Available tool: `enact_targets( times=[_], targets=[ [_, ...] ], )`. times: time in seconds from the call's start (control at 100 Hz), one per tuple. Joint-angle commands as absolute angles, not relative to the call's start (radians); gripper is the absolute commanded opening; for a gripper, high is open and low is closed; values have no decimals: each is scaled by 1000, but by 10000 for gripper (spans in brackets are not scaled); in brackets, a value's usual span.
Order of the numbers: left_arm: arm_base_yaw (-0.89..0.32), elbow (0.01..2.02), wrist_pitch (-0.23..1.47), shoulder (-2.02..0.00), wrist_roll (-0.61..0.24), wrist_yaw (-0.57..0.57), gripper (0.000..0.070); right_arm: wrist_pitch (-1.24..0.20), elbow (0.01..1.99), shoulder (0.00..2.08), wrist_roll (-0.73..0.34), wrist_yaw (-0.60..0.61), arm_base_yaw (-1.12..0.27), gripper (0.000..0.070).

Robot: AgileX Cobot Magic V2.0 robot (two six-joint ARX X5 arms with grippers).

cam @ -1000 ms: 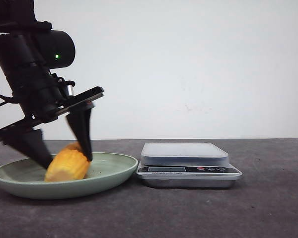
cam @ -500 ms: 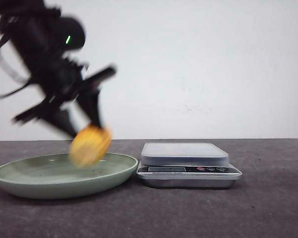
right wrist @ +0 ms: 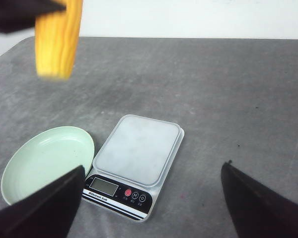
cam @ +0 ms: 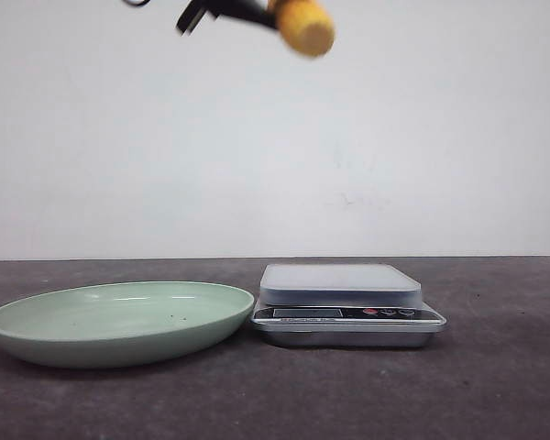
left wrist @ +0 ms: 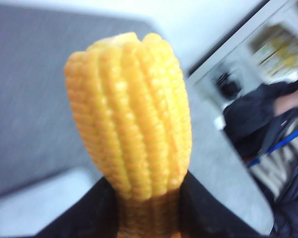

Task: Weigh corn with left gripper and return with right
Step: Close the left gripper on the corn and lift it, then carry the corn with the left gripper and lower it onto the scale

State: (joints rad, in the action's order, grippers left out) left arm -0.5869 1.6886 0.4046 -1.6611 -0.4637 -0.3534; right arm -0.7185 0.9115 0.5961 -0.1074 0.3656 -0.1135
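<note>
Black, tapering, pointed fingers (right wrist: 39, 210)

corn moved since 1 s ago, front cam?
Yes. The stubby yellow-orange corn cob has risen off the pale green plate and shifted right, now high above the gap between plate and silver kitchen scale.

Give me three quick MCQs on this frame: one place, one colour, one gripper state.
1. Where is the corn?
A. on the plate
B. on the scale
C. held high in the air

2. What colour is the plate?
A. pale green
B. red
C. black

3. What is the right gripper doing?
A. clamping the corn
B. open, holding nothing
C. pressing the scale

Key: 1 C, the left gripper grips it near the front view's top edge; 2 A, its rim shows pale green; 3 B, its fingers stand wide apart above the table.
</note>
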Motion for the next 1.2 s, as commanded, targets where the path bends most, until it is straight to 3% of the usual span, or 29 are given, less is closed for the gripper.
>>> enact_targets(
  times=[0.0,0.15,0.77,1.19],
  targets=[
    [-605,1710,369,-1667,-470,-338,11,-714,916,599,-97,365,-118,532],
    [-637,1710,382,-1697,-450,-251,11,-729,916,599,-97,365,-118,532],
    [-657,1710,537,-2062,-519,-349,11,-796,916,599,-89,332,-117,532],
    [-656,1710,569,-2125,-536,-329,22,-809,916,599,-90,316,-117,532]
  ],
)
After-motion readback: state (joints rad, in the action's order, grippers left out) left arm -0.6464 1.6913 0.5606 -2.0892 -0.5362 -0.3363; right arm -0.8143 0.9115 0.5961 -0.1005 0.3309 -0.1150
